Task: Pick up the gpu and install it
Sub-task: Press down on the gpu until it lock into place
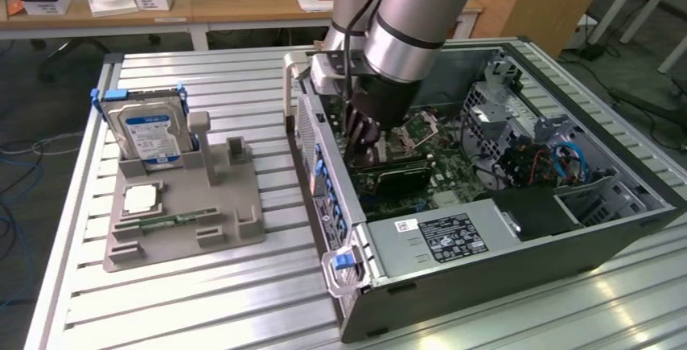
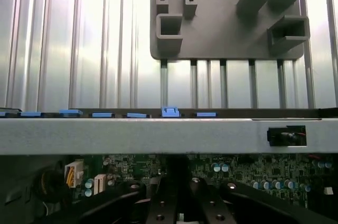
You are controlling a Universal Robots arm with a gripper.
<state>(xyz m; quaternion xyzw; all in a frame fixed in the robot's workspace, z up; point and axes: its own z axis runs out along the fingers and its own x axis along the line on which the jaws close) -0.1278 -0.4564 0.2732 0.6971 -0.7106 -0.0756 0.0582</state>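
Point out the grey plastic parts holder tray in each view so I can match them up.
Exterior view: the grey plastic parts holder tray lies on the slatted metal table, at the exterior view's left of the open computer case.
Wrist view: the tray lies beyond the case's wall.
Shared landmark: the case's grey side wall with blue clips.

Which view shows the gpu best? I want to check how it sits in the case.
The exterior view: the gpu stands on edge over the motherboard inside the computer case, under the shut gripper. The wrist view looks past the gripper at the motherboard; the card itself can't be made out there.
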